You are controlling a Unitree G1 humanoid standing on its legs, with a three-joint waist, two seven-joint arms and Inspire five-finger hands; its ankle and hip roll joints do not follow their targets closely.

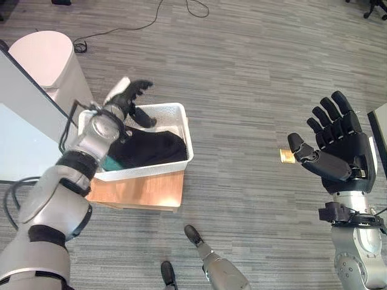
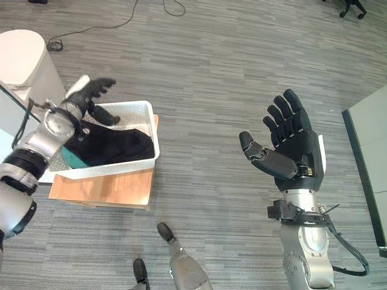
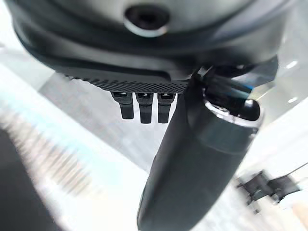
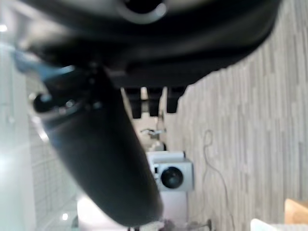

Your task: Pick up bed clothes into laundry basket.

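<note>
Basket [image 1: 184, 130]: white laundry basket at approx 10 o'clock in head views, sitting on low wooden stand [image 1: 142, 192] on grey plank floor [image 1: 242, 90].
Clothes [image 1: 148, 148]: dark garment lying inside basket, bunched toward near wall; teal bit [image 2: 75, 158] at its left end. Long axis approx 9-to-3 across basket.
L hand [image 1: 127, 96]: above basket's far-left corner, fingers spread and relaxed, holding nothing; thumb [image 3: 192, 159] sticking out in own wrist view, no cloth between thumb and fingers.
R hand [image 2: 293, 148]: raised at approx 3 o'clock, palm up, fingers straight and wide, empty; well apart from basket.
Key relation: dark garment lies just below L hand, toward 5 o'clock from it, so cloth is on near side of hand, inside basket walls. L arm clearly nearer; R would need to cross whole view.
Judgement: garment looks already in basket, L hand looks let-go; any further bed clothes not visible here.
Next move (guess): if more cloth to fetch, L hand lifts clear of rim toward 9 o'clock, where pale flat surface [image 1: 24, 121] sits beside basket.
Risk: fingers catching basket rim, or snagging cloth, on way up.
Other: pale round bin [image 1: 48, 60] at 11 o'clock behind basket; small tan thing [image 1: 286, 156] on floor past R thumb, can't tell what.
</note>
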